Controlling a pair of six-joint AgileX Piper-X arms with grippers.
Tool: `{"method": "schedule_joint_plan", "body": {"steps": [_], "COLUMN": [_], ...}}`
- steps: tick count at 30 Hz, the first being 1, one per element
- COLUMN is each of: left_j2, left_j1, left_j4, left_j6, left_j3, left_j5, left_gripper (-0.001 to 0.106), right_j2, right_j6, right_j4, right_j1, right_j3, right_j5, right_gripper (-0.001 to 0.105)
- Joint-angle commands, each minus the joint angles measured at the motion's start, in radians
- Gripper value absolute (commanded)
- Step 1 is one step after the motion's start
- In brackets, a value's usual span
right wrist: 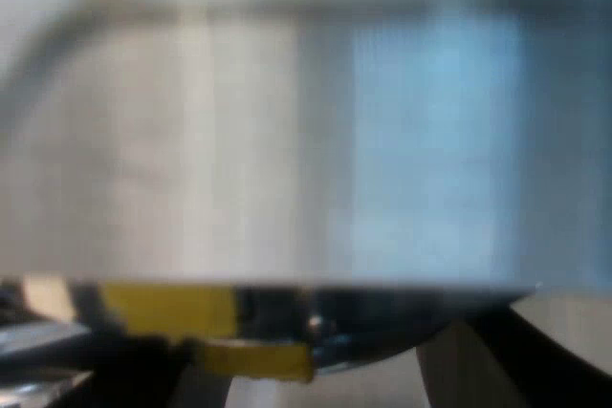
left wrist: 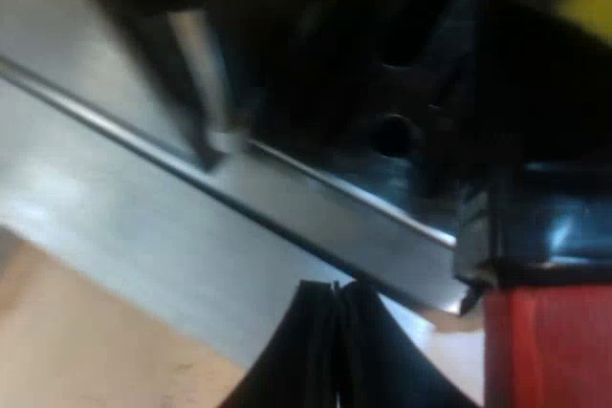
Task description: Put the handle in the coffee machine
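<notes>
You had the handle [left wrist: 547, 351] right up at the espresso machine [left wrist: 115, 198], its red end showing just under the steel front edge, so it looked seated or very nearly so. Your left gripper [left wrist: 335, 332] hung just beside that red end, pressed together on nothing, which I read as the carry done and only a final twist or check left. Your right gripper [right wrist: 320, 379] sat tight against the machine's pale wall, and whether it was spread or closed I couldn't tell.
</notes>
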Motion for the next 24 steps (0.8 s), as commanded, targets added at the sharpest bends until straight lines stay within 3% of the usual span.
{"method": "schedule_joint_plan", "body": {"steps": [1, 4, 8, 15, 18, 22, 24], "left_j2": [-0.009, -0.015, -0.041, -0.087, -0.105, -0.104, -0.108], "left_j1": [-0.008, -0.008, -0.023, -0.068, -0.086, -0.088, -0.115], "left_j4": [0.054, 0.067, 0.105, 0.123, 0.160, 0.160, 0.165], "left_j6": [-0.001, -0.001, -0.001, -0.012, -0.086, -0.124, -0.144], "left_j3": [-0.005, -0.005, -0.005, -0.005, -0.005, 0.004, 0.019], "left_j5": [-0.006, -0.006, 0.047, 0.039, 0.058, 0.095, 0.074], "left_gripper": [0.000, 0.000, 0.000, 0.000, 0.000, 0.000, 0.000], "right_j2": [-0.033, -0.033, -0.033, -0.033, -0.033, -0.033, -0.033], "right_j6": [-0.026, -0.027, -0.027, -0.027, -0.027, -0.025, -0.026], "right_j4": [-0.083, -0.083, -0.083, -0.083, -0.083, -0.083, -0.083], "right_j1": [0.000, 0.000, 0.000, 0.000, 0.000, 0.000, 0.000], "right_j3": [-0.014, -0.014, -0.014, -0.014, -0.014, -0.014, -0.014], "right_j5": [0.006, 0.006, 0.006, 0.006, 0.006, 0.009, 0.009], "right_gripper": [0.048, 0.048, 0.048, 0.048, 0.048, 0.048, 0.048]}}
